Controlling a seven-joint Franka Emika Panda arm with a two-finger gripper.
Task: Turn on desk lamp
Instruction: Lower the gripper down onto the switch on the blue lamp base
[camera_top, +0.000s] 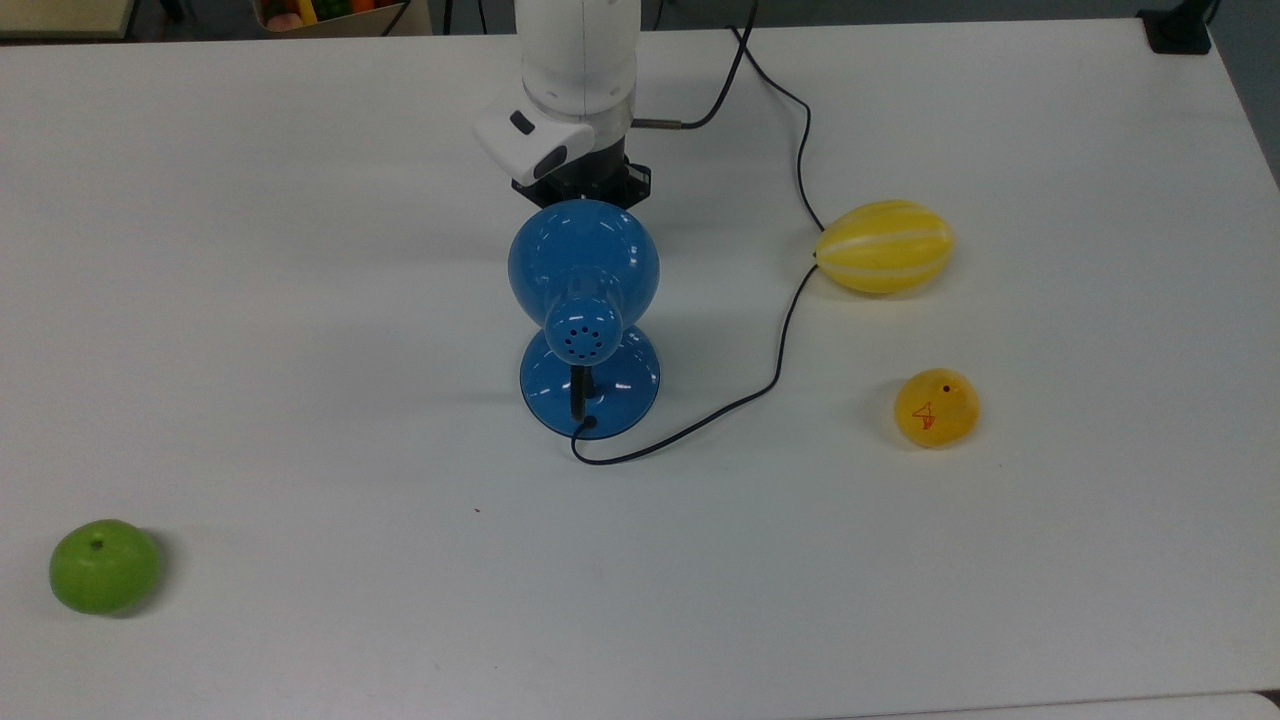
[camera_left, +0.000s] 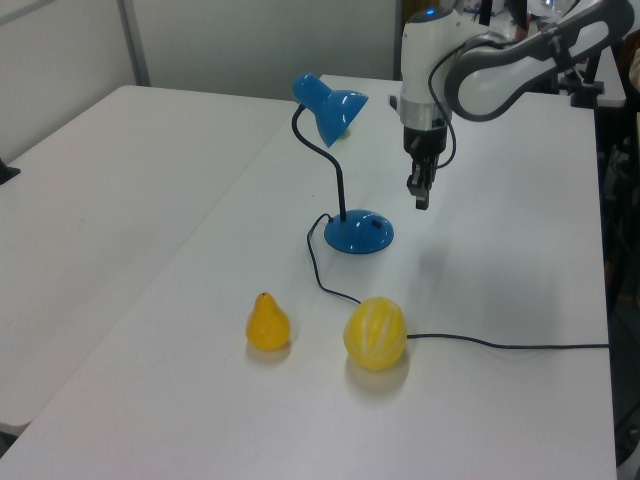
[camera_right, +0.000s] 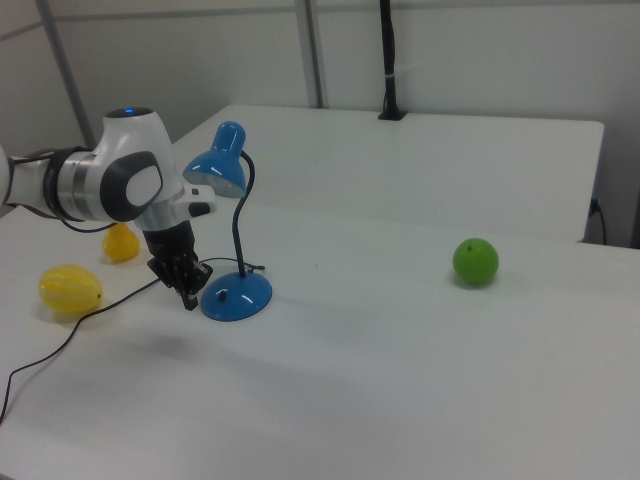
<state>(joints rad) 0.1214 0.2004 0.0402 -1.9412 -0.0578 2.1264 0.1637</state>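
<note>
black and narrow, the gripper (camera_left: 421, 199) points straight down with its fingers pressed together, nothing between them, hanging above the white table (camera_top: 300, 300) just beside the desk lamp (camera_top: 585, 320) on the left view's right. in the right view the gripper (camera_right: 189, 298) sits close to the lamp's round blue base (camera_right: 236, 296), on the right view's left of it, apart from it. the white arm (camera_top: 578, 60) reaches in from the top view's upper edge, its wrist partly covered by the lamp's blue dome shade (camera_top: 583, 258). the lamp stands upright near the table's middle, its thin black cord (camera_top: 790, 330) curling away from the base. the cord passes a yellow striped melon (camera_top: 883, 246), touching its end. a yellow pear (camera_top: 936, 407) lies near the melon, and a green apple (camera_top: 104, 566) lies well apart, toward the top view's lower left corner.
</note>
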